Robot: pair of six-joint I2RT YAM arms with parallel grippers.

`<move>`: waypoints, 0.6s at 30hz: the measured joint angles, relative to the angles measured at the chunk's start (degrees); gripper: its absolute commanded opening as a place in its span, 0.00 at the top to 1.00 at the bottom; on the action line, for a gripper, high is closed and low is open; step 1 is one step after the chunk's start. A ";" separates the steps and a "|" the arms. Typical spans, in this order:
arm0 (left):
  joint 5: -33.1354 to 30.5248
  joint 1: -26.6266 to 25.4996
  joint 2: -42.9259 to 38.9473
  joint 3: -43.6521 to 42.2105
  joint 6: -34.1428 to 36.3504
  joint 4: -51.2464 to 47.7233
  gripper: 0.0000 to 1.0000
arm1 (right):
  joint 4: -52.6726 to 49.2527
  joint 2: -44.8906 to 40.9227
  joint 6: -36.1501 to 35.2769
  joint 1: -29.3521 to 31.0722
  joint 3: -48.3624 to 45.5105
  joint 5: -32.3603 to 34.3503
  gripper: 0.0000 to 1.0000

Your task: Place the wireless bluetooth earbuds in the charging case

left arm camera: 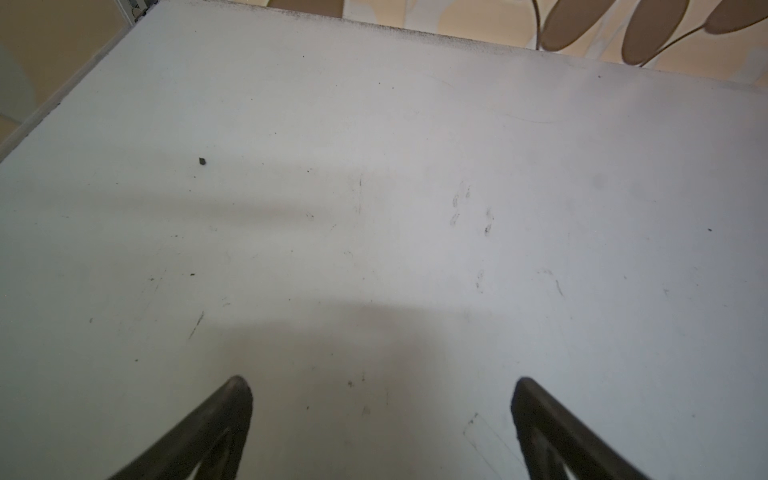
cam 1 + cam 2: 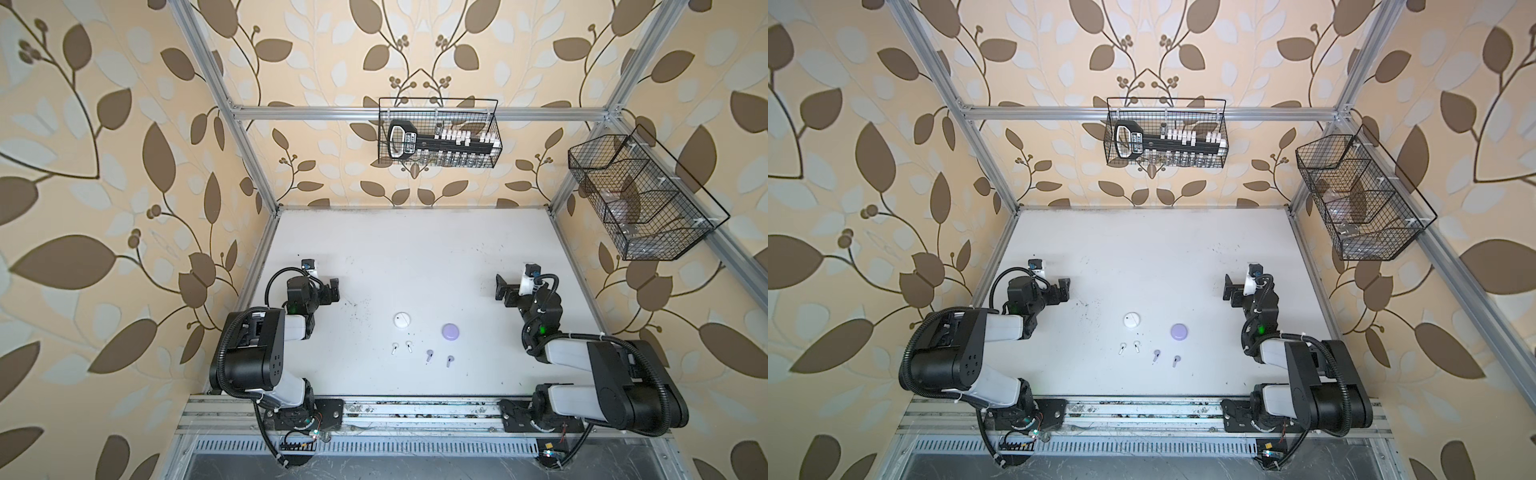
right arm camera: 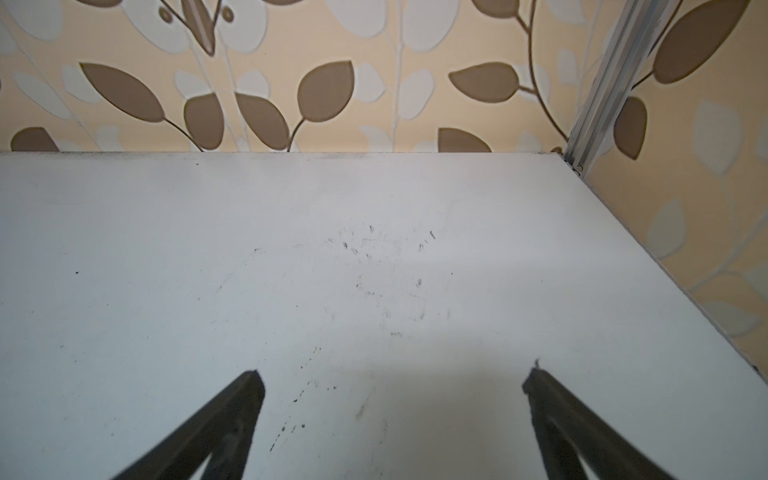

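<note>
Where the wireless bluetooth earbuds (image 2: 409, 346) lie: I see all four loose on the table (image 2: 415, 257), outside both cases.
White earbuds (image 2: 394, 348): pair at 6 o'clock of the white case (image 2: 402, 320).
Lilac earbuds (image 2: 429, 355): at 6 and 7 o'clock of the lilac case (image 2: 450, 331).
Left gripper (image 2: 334, 289): jaws wide, empty, 10 o'clock of the white case.
Right gripper (image 2: 500, 287): jaws wide, empty, between 1 and 2 o'clock of the lilac case.

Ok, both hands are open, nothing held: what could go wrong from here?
1. White case and lilac case both look shut; nothing goes in until a lid opens.
2. The white earbuds lie flat and close together; pinching one may knock the other.
3. Lilac earbuds lie right beside the white ones: a colour mix-up is possible.
</note>
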 measured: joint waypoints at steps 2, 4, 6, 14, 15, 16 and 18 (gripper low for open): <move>0.00 0.00 0.00 0.00 -0.02 0.00 0.01 | 0.00 0.00 0.02 0.00 0.00 0.02 0.00; 0.00 0.00 0.00 0.00 -0.02 0.00 0.01 | 0.00 0.00 0.00 0.00 0.00 0.02 0.00; 0.00 0.00 0.02 0.00 -0.02 0.00 0.01 | 0.00 0.00 0.00 0.00 0.00 0.02 0.00; -3.67 -0.42 -2.23 0.00 -0.50 -1.99 0.01 | 0.00 -0.09 0.00 0.46 0.00 0.87 0.00; -4.50 -0.55 -3.65 0.00 -0.61 -2.75 0.01 | -0.04 -0.24 0.00 0.59 0.00 1.20 0.00; -5.42 -0.81 -5.44 0.00 -0.66 -3.48 0.01 | -0.33 -0.74 0.00 0.85 0.00 1.70 0.00; -7.19 -1.90 -9.46 -0.07 -0.66 -4.61 0.01 | -1.53 -2.54 0.02 1.18 0.00 2.80 0.00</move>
